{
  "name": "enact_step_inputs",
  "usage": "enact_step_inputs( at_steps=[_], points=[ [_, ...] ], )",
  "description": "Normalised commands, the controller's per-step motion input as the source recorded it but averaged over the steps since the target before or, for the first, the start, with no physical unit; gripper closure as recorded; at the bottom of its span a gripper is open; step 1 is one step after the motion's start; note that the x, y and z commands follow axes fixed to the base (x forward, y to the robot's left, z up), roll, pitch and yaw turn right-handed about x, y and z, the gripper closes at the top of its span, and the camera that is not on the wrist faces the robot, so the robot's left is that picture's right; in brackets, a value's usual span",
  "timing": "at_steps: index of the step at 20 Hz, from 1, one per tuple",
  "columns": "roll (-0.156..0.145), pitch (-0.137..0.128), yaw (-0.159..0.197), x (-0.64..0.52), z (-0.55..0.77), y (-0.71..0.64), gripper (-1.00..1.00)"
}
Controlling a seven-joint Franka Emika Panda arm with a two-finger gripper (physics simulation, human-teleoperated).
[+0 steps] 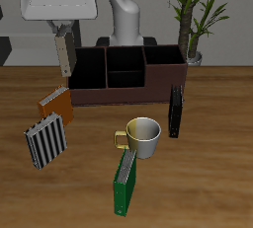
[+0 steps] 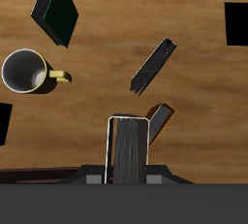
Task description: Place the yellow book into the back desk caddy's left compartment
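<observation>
A white mug with a yellow handle is seen at the table's centre. A green book lies at its 7 o'clock, a black book at 2 o'clock, an orange book at 10 o'clock, a striped book at 9 o'clock. A potted plant stands at 1 o'clock.

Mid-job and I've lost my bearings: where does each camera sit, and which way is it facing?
Exterior view: sits in front of and above the table, looking back and down at the back desk caddy; shows the arm and the gripper.
Wrist view: rides on the gripper, looking down at the table; only the gripper's dark housing and two fingertips show, clamping the yellow book.
Shared: the yellow book, mug, green book, orange book.
</observation>
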Motion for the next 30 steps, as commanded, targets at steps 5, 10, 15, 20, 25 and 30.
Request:
enact_step_inputs(
  at_steps=[5,10,15,20,25,30],
  points=[
    [-0.035,0.025,-0.008,-0.29,-0.02,-0.12,1.0],
    [-0.021,-0.037,0.037,-0.39,0.05,-0.06,1.0],
    [-0.004,-0.034,0.014,-0.48,0.06,0.07,1.0],
    [0.03,-0.005,0.02,-0.31,-0.06,0.17,1.0],
    [0.017,0.018,-0.013,-0.21,-0.18,0.13,1.0],
    [0.021,-0.007,0.022,-0.2,-0.11,0.14,1.0]
  ],
)
